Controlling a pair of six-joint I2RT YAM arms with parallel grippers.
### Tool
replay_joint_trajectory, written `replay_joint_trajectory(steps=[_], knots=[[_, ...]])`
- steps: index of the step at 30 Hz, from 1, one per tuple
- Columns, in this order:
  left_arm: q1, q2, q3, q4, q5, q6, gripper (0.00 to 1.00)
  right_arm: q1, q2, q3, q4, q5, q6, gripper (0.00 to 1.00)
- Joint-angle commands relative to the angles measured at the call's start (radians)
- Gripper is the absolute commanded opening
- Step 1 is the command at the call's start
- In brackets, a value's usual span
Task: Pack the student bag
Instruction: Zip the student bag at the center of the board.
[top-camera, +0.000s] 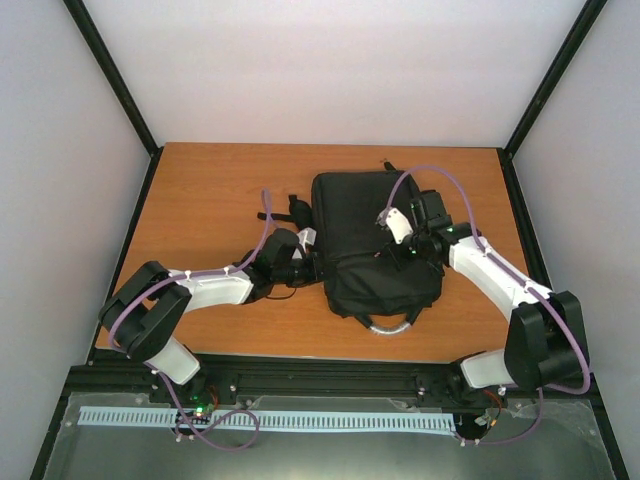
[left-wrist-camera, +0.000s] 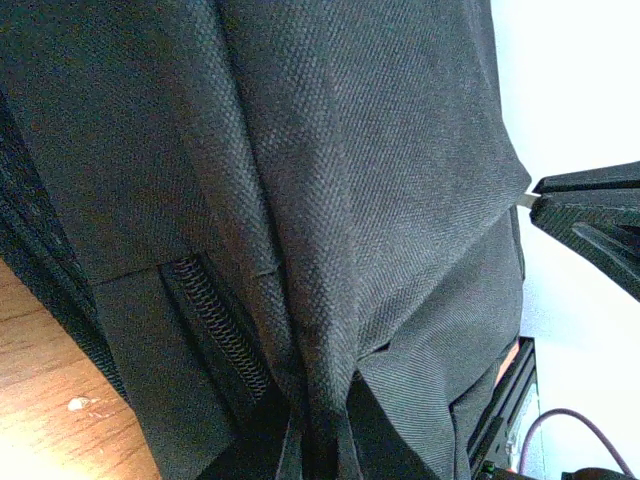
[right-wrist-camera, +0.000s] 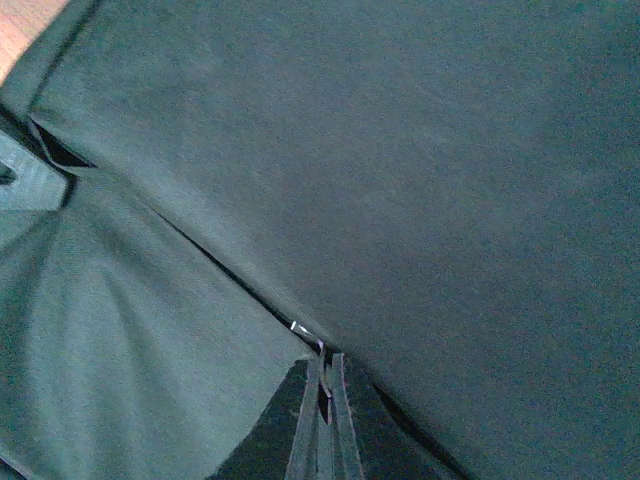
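The student bag (top-camera: 365, 235) is a large black backpack lying flat mid-table, its grey-silver handle loop (top-camera: 390, 323) toward the near edge. My left gripper (top-camera: 312, 262) is at the bag's left edge, shut on a raised fold of its fabric (left-wrist-camera: 320, 420). A zip seam (left-wrist-camera: 215, 320) runs beside the fold. My right gripper (top-camera: 405, 243) is over the bag's right side, its fingers closed together (right-wrist-camera: 325, 405) on a small pull at a zip seam (right-wrist-camera: 298, 326). It also shows in the left wrist view (left-wrist-camera: 535, 203), pinching the fabric's edge. The bag's inside is hidden.
Black straps (top-camera: 285, 210) lie on the wooden table (top-camera: 210, 190) left of the bag. Black frame posts and white walls surround the table. A black rail runs along the near edge (top-camera: 330, 378).
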Motion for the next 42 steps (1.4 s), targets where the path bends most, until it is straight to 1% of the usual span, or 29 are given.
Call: replay_joint_trajectory(steps=[1, 12, 19, 29, 36, 42], knots=[[0.019, -0.025, -0.028, -0.061, -0.044, 0.014, 0.01, -0.089, -0.021, -0.001, 0.019, 0.026, -0.045, 0.03], [0.03, -0.016, -0.03, -0.068, -0.049, 0.02, 0.01, -0.294, 0.003, 0.004, -0.013, -0.029, -0.113, 0.03], [0.033, -0.008, -0.028, -0.068, -0.047, 0.023, 0.01, -0.381, 0.032, 0.008, -0.018, -0.048, -0.136, 0.03], [0.034, -0.009, -0.028, -0.075, -0.047, 0.024, 0.01, -0.426, 0.07, 0.019, -0.014, -0.049, -0.139, 0.03], [0.036, -0.009, -0.027, -0.08, -0.049, 0.027, 0.01, -0.472, 0.085, 0.026, 0.01, -0.009, -0.116, 0.03], [0.037, 0.0, -0.024, -0.079, -0.046, 0.027, 0.01, -0.479, 0.088, 0.025, 0.002, -0.028, -0.119, 0.03]])
